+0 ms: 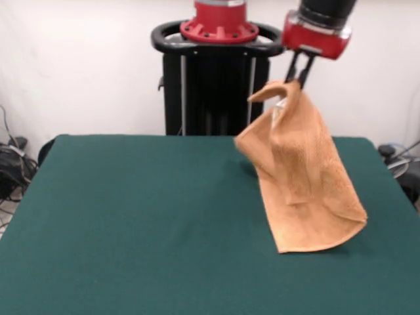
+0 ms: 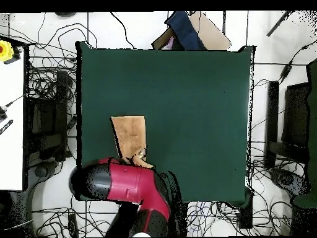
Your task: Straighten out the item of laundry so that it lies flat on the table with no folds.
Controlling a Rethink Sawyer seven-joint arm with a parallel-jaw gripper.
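Observation:
The orange-tan towel [image 1: 303,184] hangs from my gripper [image 1: 297,77], which is shut on its top corner at the upper right of the front view. The towel is lifted and draped in folds; its lower edge rests on or hangs just above the green table [image 1: 131,223]. In the overhead view the towel [image 2: 129,135] shows near the table's robot-side edge, left of centre, with the red arm [image 2: 130,186] covering the gripper. The table [image 2: 198,111] is far wider than the towel.
The black pedestal [image 1: 213,92] stands behind the table's far edge. Cables and equipment lie on the floor round the table [image 2: 43,118]. A white bench [image 2: 11,111] stands at the left of the overhead view.

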